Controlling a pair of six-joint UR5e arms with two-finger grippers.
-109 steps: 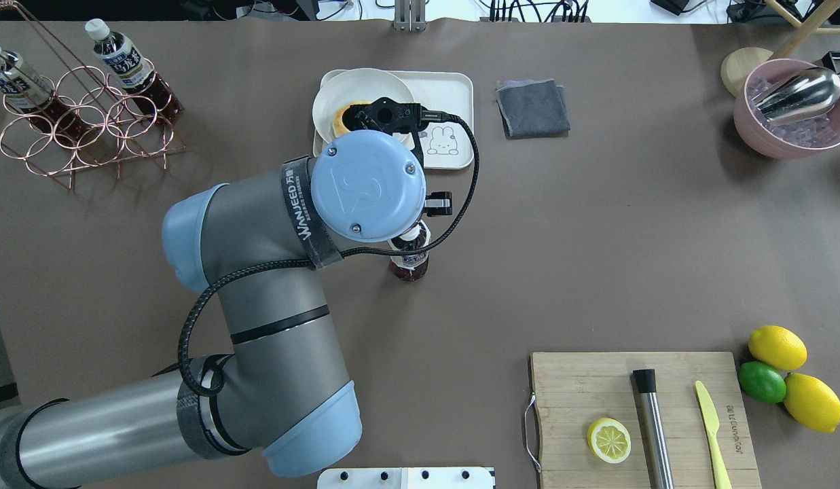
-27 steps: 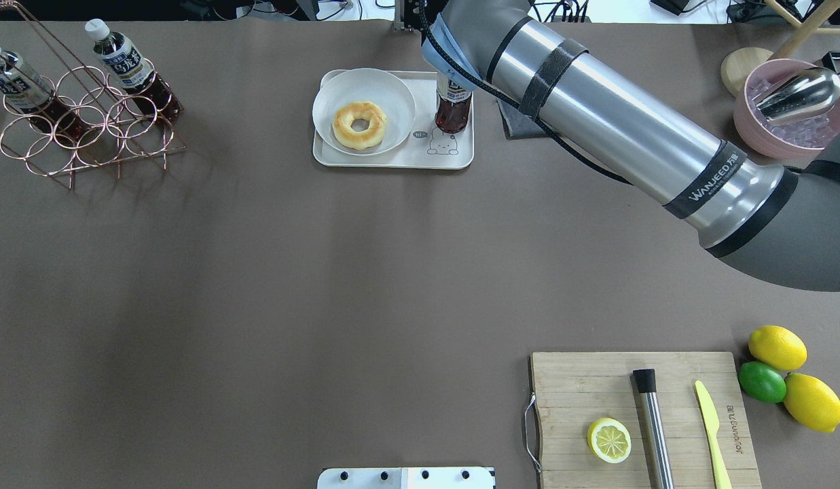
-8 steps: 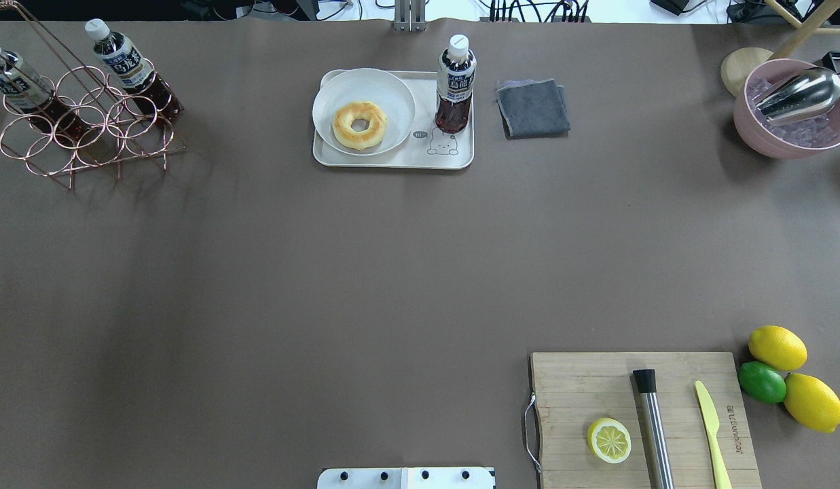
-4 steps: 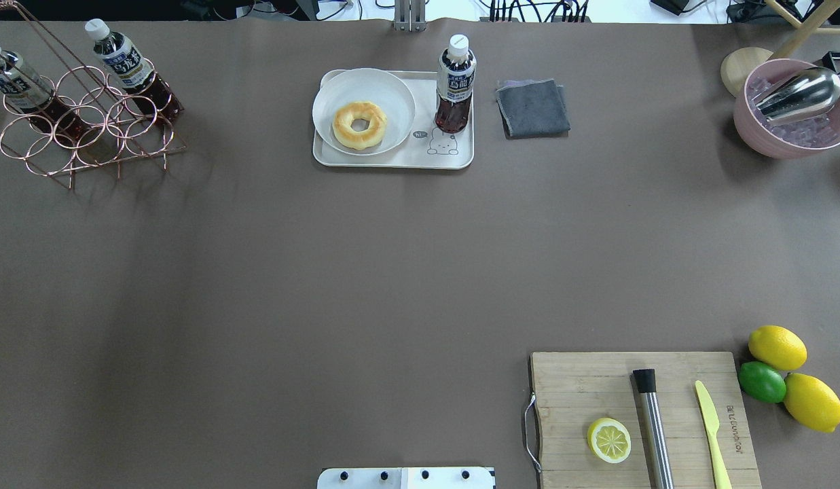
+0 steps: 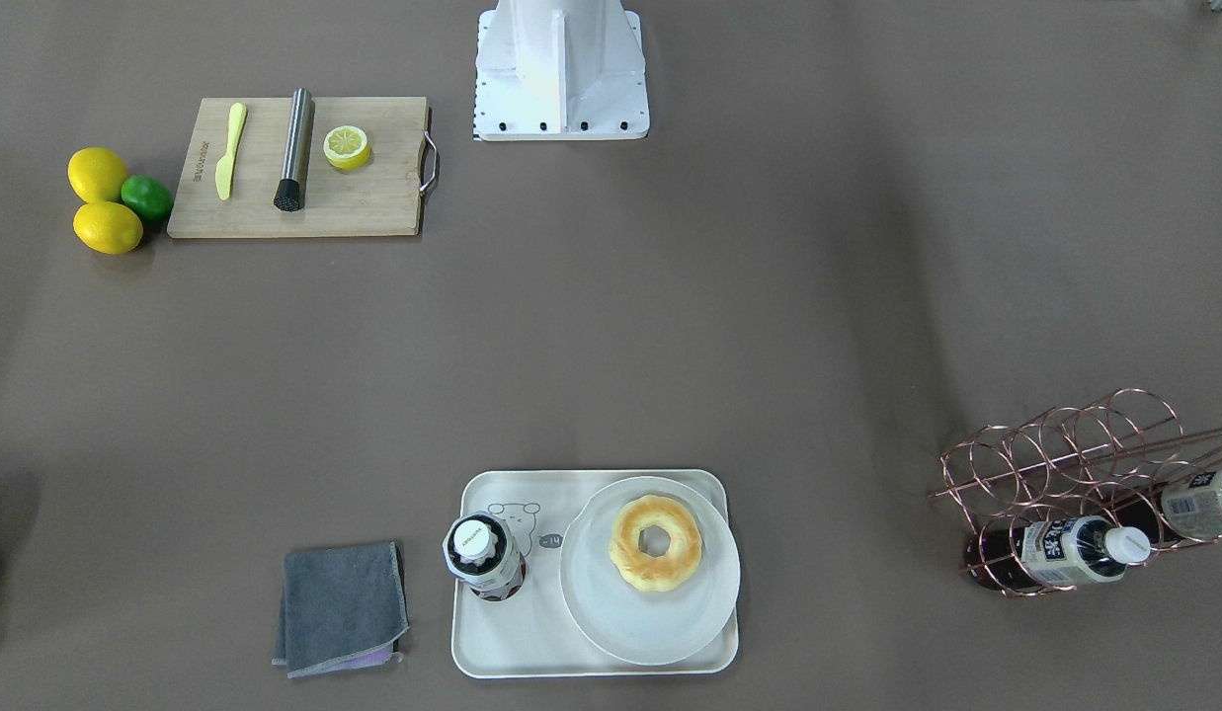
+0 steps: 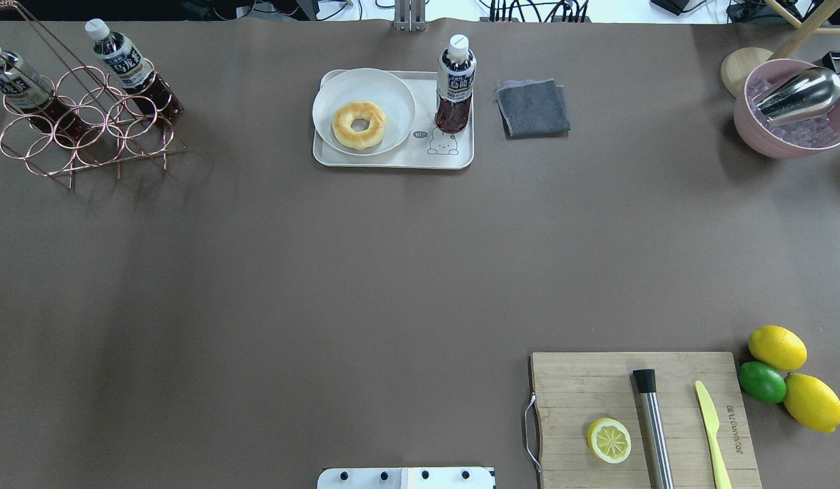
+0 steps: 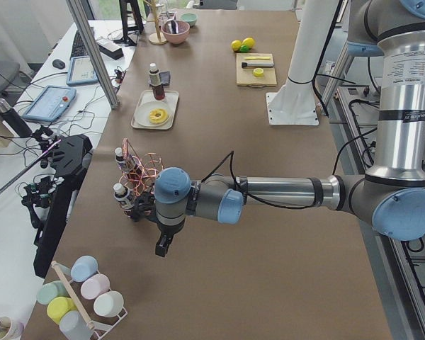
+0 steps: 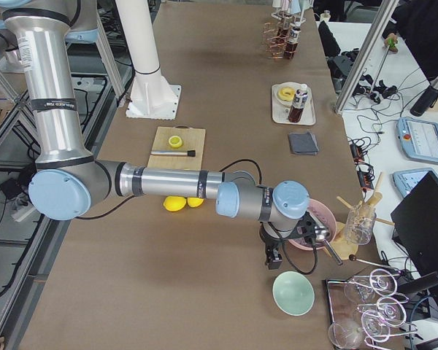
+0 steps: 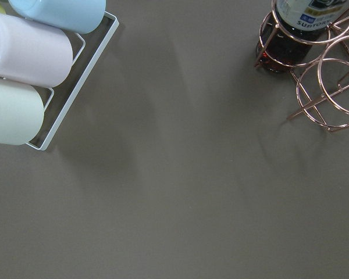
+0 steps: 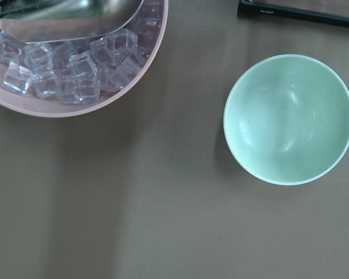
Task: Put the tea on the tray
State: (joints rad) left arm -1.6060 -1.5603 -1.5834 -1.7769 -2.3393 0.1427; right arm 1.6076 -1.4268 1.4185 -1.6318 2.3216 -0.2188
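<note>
Overhead exterior: tea [image 6: 453,88] upright on tray [image 6: 392,161]

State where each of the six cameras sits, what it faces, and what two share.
Front-facing: across the table, down on the tray; only the robot's base shows.
Overhead: behind the robot, looking down; only the base's edge.
Exterior left: table's left end, along it; left arm near.
Exterior right: table's right end; right arm near.
Left wrist: down beside the copper rack; no robot part.
Right wrist: down on the green bowl and ice bowl; no robot part.
Shared: front-facing and overhead both show the tea upright on the tray.
</note>
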